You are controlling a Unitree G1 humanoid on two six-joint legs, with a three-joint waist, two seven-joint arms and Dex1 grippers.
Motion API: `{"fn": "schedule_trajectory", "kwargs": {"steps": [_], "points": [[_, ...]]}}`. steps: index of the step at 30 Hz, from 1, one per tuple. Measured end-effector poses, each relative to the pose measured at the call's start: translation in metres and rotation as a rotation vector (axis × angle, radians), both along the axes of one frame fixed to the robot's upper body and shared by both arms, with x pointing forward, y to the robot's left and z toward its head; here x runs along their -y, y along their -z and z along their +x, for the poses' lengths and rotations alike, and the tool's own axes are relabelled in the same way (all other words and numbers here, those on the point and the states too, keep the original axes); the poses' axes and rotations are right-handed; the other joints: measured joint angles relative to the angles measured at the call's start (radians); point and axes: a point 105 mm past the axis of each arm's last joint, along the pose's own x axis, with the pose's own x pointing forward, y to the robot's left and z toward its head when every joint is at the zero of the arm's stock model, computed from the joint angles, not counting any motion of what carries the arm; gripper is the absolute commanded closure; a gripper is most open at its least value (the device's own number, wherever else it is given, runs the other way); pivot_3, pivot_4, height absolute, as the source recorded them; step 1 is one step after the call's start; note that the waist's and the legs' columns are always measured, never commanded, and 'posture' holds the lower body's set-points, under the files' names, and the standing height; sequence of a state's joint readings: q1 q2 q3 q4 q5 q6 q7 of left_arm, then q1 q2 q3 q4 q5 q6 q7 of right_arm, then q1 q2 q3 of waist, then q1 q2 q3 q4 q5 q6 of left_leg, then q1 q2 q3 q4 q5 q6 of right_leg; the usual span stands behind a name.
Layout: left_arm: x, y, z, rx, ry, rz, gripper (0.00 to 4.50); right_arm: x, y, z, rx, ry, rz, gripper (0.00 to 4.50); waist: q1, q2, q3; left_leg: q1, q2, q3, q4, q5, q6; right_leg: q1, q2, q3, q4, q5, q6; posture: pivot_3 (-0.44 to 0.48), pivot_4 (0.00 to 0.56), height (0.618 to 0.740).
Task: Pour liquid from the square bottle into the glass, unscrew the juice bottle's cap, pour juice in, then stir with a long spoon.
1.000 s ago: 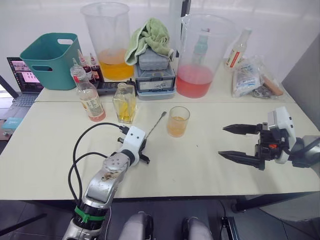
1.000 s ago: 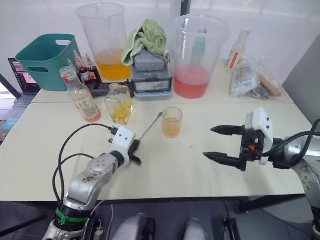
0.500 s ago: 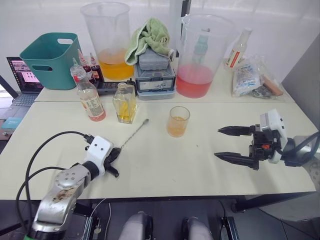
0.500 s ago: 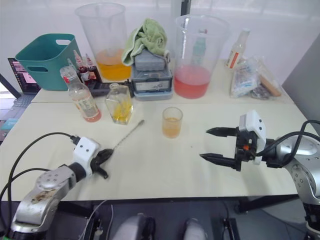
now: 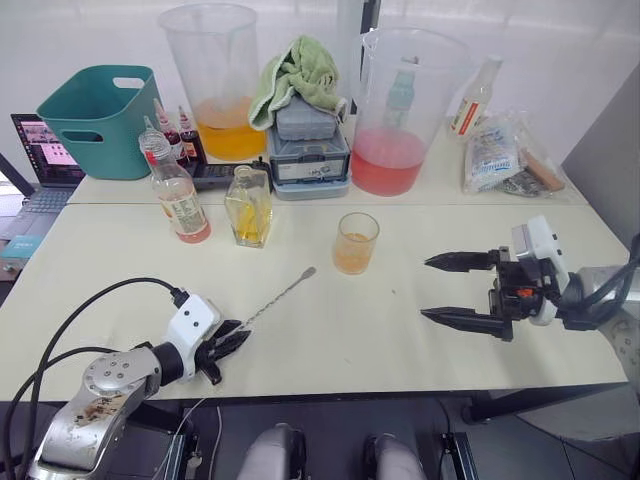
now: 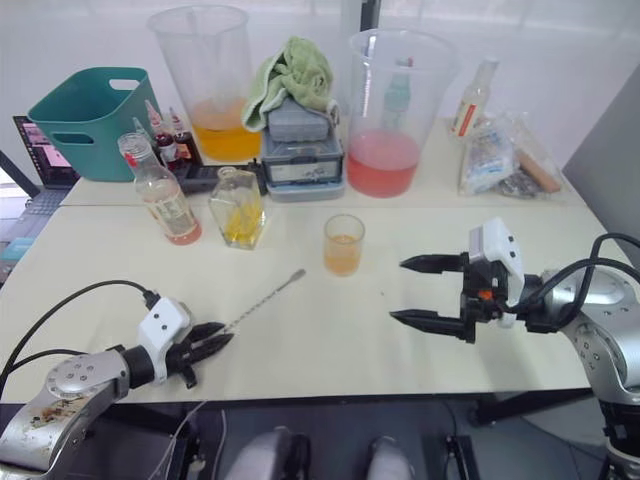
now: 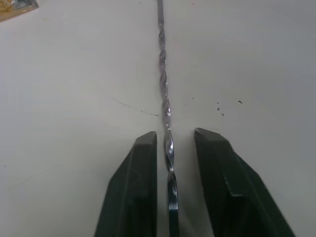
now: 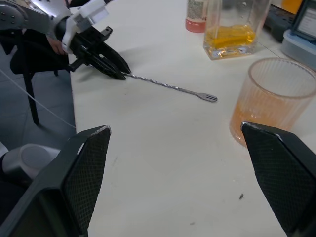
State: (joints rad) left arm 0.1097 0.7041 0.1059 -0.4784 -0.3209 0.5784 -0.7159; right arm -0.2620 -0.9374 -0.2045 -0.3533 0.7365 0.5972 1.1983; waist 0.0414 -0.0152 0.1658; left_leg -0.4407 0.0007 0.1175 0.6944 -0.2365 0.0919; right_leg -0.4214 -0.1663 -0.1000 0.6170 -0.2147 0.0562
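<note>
Cream table (image 5: 330,330) with one glass (image 5: 356,242) of orange liquid at frame centre, one square bottle (image 5: 249,206) and one juice bottle (image 5: 176,194) to its left. Long spoon (image 5: 278,296) lying flat, lower left, handle end between left gripper (image 5: 228,345) jaws, slightly apart. Right gripper (image 5: 447,291) mid-right, jaws wide open, empty. Behind: two big jugs, one teal bin (image 5: 95,120).

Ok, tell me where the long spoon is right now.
In the left eye view the long spoon lies flat on the table, on the robot's left front, its near end between the left gripper's fingers, its far end pointing toward the glass.
</note>
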Motion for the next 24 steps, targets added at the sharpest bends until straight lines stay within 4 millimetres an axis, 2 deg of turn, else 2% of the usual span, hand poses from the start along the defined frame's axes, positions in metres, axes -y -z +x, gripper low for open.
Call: {"fn": "schedule_trajectory", "kwargs": {"steps": [5, 10, 16, 17, 24], "points": [[0.000, -0.004, 0.010, -0.029, 0.008, 0.033, 2.53, -0.003, -0.002, -0.001, -0.003, -0.008, 0.006, 0.00, 0.002, 0.000, 0.000, 0.000, 0.000, 0.000, 0.000, 0.000, 0.000, 0.000, 0.000, 0.000, 0.000, 0.000, 0.000, 0.000, 0.150, 0.739], [0.002, -0.002, 0.011, -0.044, 0.048, 0.102, 2.53, -0.003, -0.002, 0.000, 0.001, 0.002, 0.006, 0.00, 0.002, 0.002, -0.001, 0.000, -0.001, 0.000, 0.000, 0.000, 0.000, 0.001, 0.000, 0.000, 0.000, 0.000, 0.000, 0.000, 0.150, 0.739], [0.003, 0.002, 0.009, -0.056, 0.058, 0.129, 4.35, -0.005, -0.003, -0.002, 0.011, -0.003, 0.001, 0.00, 0.001, 0.005, -0.003, 0.000, 0.000, 0.000, 0.000, 0.000, 0.000, 0.001, 0.000, 0.000, -0.001, 0.000, 0.000, 0.000, 0.150, 0.739], [0.002, 0.002, 0.009, -0.055, 0.052, 0.132, 4.46, -0.005, -0.003, -0.002, 0.011, -0.004, 0.001, 0.00, 0.000, 0.006, -0.004, 0.000, 0.000, 0.000, 0.000, 0.000, 0.000, 0.001, 0.000, 0.000, -0.001, 0.000, 0.000, 0.000, 0.150, 0.739], [-0.007, -0.004, 0.011, -0.110, -0.009, 0.026, 4.46, -0.008, -0.008, -0.001, 0.016, -0.021, 0.005, 0.00, -0.006, 0.008, -0.005, 0.001, 0.000, 0.000, -0.001, 0.000, 0.000, 0.001, 0.002, 0.000, -0.001, 0.000, 0.000, 0.000, 0.150, 0.739]]}}
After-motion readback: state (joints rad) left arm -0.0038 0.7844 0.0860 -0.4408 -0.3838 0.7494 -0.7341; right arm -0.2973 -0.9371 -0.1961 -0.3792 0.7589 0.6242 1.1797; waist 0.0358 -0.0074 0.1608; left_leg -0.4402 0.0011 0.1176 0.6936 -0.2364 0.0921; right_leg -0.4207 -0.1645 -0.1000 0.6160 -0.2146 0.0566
